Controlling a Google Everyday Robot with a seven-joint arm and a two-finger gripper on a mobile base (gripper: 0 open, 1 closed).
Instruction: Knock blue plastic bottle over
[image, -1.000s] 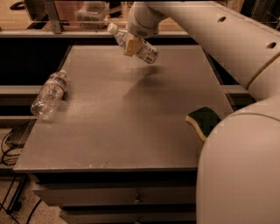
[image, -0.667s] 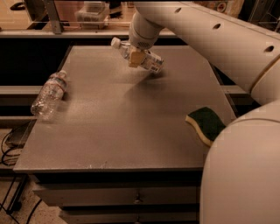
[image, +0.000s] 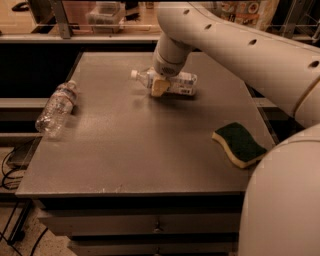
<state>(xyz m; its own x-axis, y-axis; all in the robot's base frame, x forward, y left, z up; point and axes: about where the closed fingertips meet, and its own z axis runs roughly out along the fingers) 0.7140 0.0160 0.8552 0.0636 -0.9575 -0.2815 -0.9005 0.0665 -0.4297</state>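
— Lower than a second ago, isn't it? The small clear bluish plastic bottle (image: 179, 83) was up in the air and has come down to the worktop (image: 145, 150).

— Yes. It now lies level on its side, white cap pointing left, with the wide white printed label facing us, at the far middle of the surface.

— What's around it?

— The worktop is matte grey with drawers (image: 150, 226) beneath. A crinkled clear plastic bottle (image: 56, 109) lies at the left edge and a green-and-yellow sponge (image: 239, 144) near the right edge, both well apart from it. Shelving runs behind.

— And the gripper (image: 161, 81)?

— It sits at the end of the white arm (image: 235, 45), right over the bottle's middle. Its jaws are opening around the bottle, with one tan finger (image: 160, 89) in front and the other hidden behind.
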